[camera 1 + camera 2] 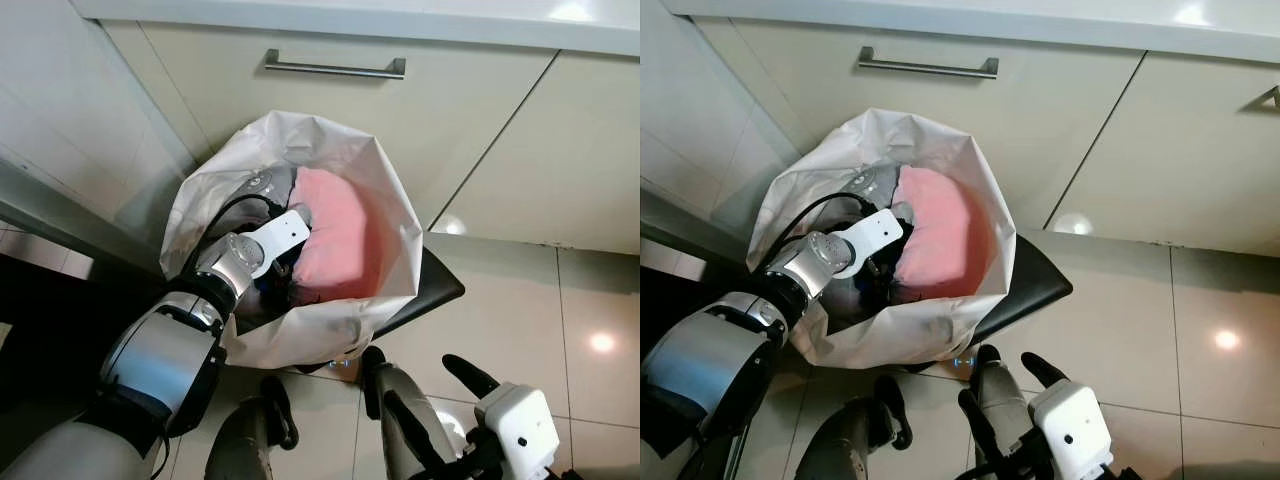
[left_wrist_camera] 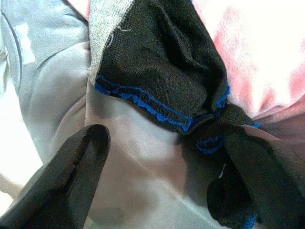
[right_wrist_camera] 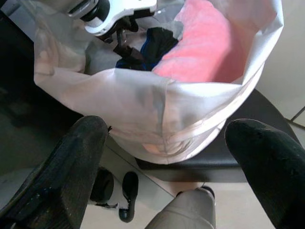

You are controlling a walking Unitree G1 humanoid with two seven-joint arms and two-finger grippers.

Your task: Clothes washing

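While my left gripper (image 2: 162,181) reaches inside the white laundry bag (image 1: 330,335), fingers apart, the black garment with blue trim (image 2: 162,81) lies just ahead, beside the pink towel (image 1: 335,235); my right gripper (image 3: 167,167) waits outside, also apart.

White laundry bag (image 1: 330,330) holds pink towel (image 1: 335,235) and blue-trimmed black garment (image 2: 162,71).

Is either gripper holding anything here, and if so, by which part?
Nothing held. Left gripper is open over the black garment in the white bag; right gripper is open outside.
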